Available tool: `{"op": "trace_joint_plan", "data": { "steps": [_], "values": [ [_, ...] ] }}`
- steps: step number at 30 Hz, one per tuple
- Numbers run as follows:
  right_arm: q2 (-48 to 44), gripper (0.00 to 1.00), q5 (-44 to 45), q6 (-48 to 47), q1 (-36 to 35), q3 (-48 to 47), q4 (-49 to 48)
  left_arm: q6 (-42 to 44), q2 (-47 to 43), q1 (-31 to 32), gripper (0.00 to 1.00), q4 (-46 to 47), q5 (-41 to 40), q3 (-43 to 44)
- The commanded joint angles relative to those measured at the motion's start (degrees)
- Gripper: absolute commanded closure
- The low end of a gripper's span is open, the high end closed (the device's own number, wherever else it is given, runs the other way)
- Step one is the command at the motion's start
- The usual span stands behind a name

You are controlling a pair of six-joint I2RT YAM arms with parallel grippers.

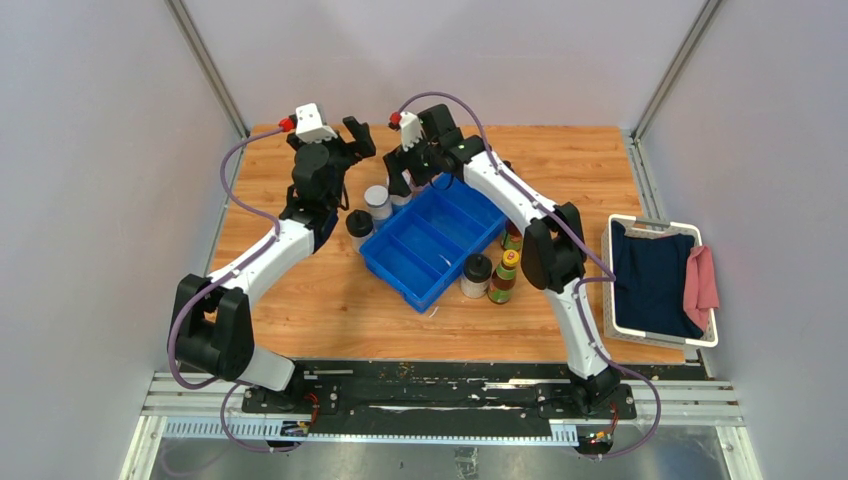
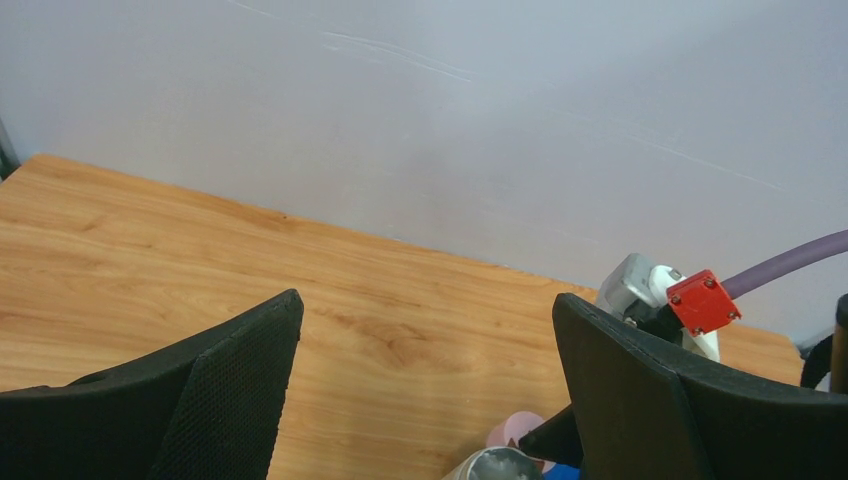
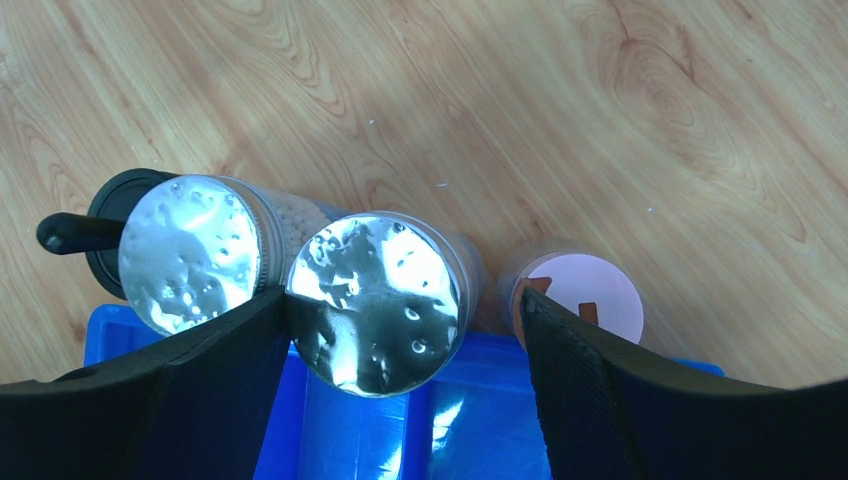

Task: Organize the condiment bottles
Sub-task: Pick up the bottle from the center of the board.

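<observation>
Far cluster: far black-lid jar (image 1: 359, 222), silver-lid jar (image 3: 190, 250), second silver-lid jar (image 3: 375, 300) and pink-lid jar (image 3: 585, 295) stand on the tabletop (image 1: 300, 300), just outside the blue tray (image 1: 395, 278).
Near cluster: near black-lid jar (image 1: 476, 270), front dark bottle (image 1: 503, 283) and rear dark bottle (image 1: 512, 240) stand beside the tray's right wall.
Tray interior: 0 bottles visible.
Right fingers (image 3: 640, 400): wide, straddling the second silver-lid jar, not clamped.
Left fingers (image 2: 230, 400): wide, empty.
Progress: seemingly barely started; all 7 visible bottles remain.

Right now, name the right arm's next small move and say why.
Probably lower a little and close the right gripper on the middle silver-lidded jar. Its jaws are open and straddle that lid, with the other silver-lidded jar and the pink-lidded jar close beside, so descend straight. The blue tray sits right next to it.
</observation>
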State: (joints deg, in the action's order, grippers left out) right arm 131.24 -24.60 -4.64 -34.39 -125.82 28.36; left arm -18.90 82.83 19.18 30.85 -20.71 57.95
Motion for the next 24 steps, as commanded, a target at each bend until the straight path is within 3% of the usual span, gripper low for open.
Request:
{"op": "trace_joint_plan", "data": {
  "steps": [1, 6, 11, 15, 20, 24],
  "values": [
    [2.45, 0.14, -1.75, -0.89, -0.94, -2.52, 1.96, -0.18, 0.62, -0.46, 0.01, 2.34, -0.37, -1.04],
    [3.29, 0.16, -1.90, -0.89, -1.01, -3.34, 2.25, -0.31, 0.99, -0.46, 0.01, 3.18, -0.47, -1.44],
    [3.42, 0.26, -1.95, -1.07, -0.94, -3.44, 2.40, -0.44, 1.20, -0.46, 0.01, 3.47, -0.42, -1.61],
    [3.17, 0.46, -1.73, -1.22, -1.06, -3.25, 2.49, -0.60, 1.17, -0.46, 0.01, 3.43, -0.47, -1.75],
    [2.40, 0.99, -0.05, -1.48, -1.32, -2.63, 2.44, -0.79, 0.88, -0.46, 0.01, 3.44, -0.65, -2.23],
    [1.40, 1.00, 1.09, -2.15, -1.63, -2.14, 2.29, -0.96, 0.54, -0.46, 0.01, 3.43, -0.60, -2.53]
  ]
}}
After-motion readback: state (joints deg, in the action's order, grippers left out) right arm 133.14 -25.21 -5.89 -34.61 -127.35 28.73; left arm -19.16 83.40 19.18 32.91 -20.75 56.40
